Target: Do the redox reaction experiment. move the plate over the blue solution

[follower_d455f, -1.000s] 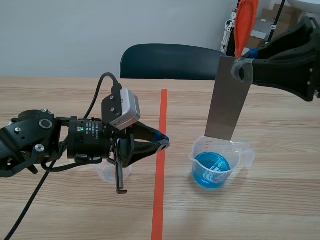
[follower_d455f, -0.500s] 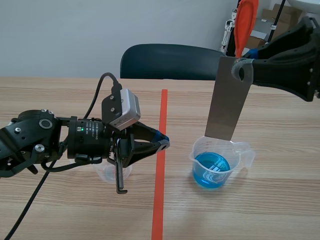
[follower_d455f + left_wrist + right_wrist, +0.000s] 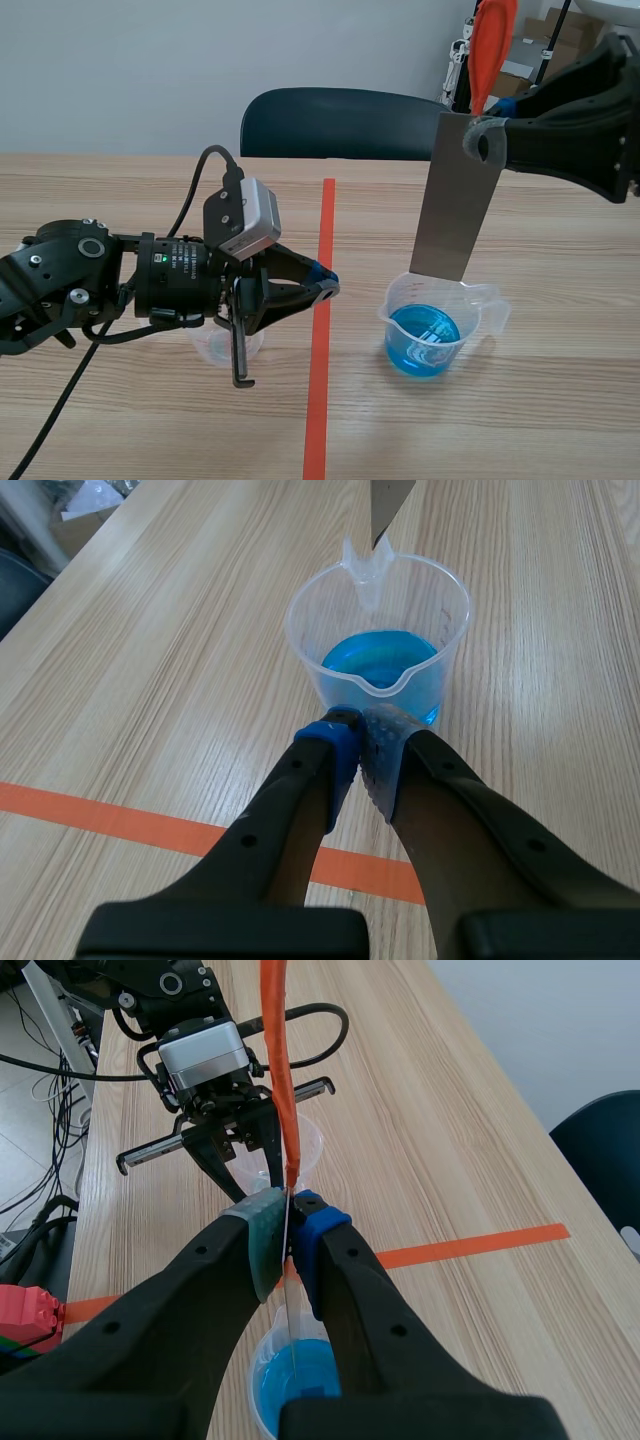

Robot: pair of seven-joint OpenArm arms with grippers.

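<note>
Plate [image 3: 458, 200] hangs pinched in the right tool [image 3: 486, 138], above the beaker [image 3: 440, 300] rim.

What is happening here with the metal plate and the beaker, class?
The right gripper is shut on the top of a metal plate, holding it upright above the rim of a clear beaker of blue solution. The plate is not dipped in. The left gripper, shut and empty, points at the beaker.
</note>
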